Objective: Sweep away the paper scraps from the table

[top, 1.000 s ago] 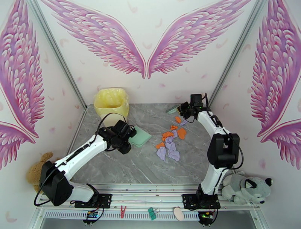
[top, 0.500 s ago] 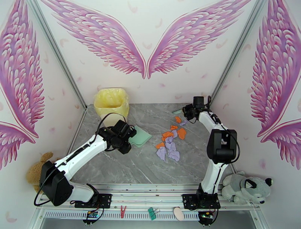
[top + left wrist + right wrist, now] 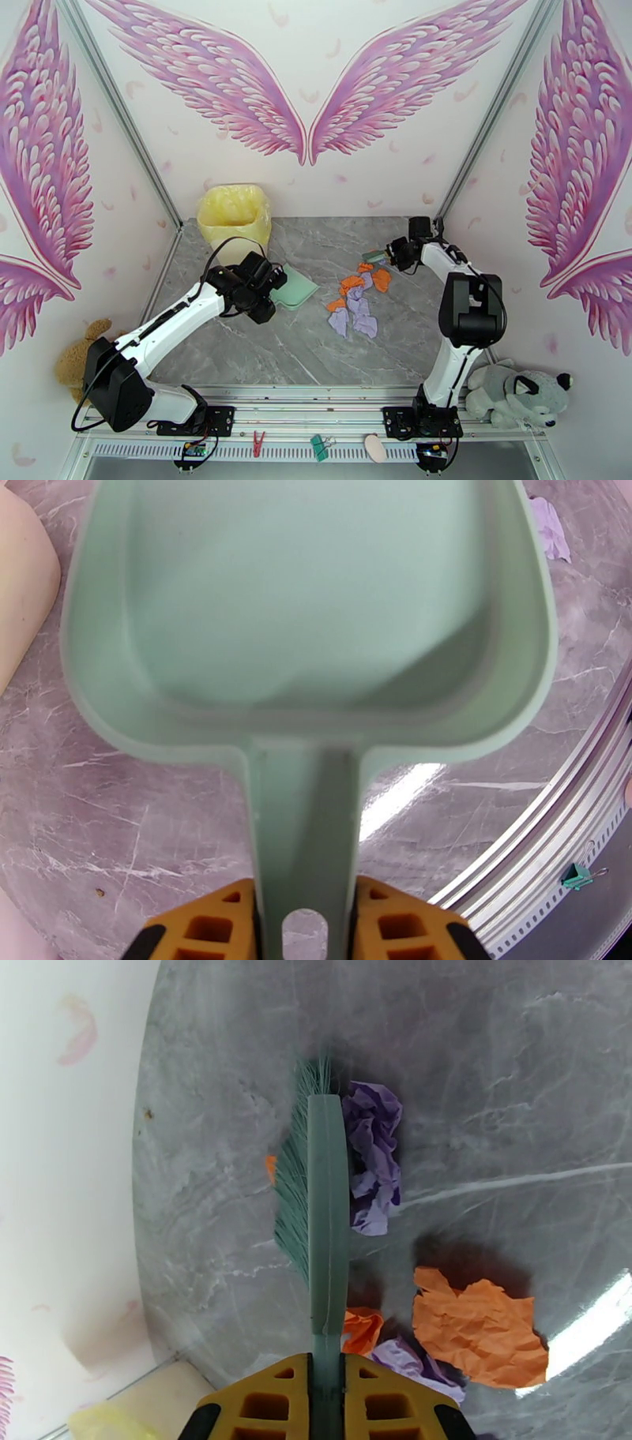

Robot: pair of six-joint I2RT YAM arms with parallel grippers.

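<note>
Paper scraps (image 3: 359, 304) clustered, brush (image 3: 325, 1197) against them, dustpan (image 3: 296, 286) left, bin (image 3: 234, 215) beyond

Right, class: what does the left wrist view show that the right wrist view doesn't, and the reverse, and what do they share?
Left wrist view, not the right: the mint-green dustpan, its handle clamped in the left claw, plus the metal frame and a green binder clip.
Right wrist view, not the left: the brush held in the right claw, orange scraps and the white wall.
Both: the grey marble table and lavender scraps.
</note>
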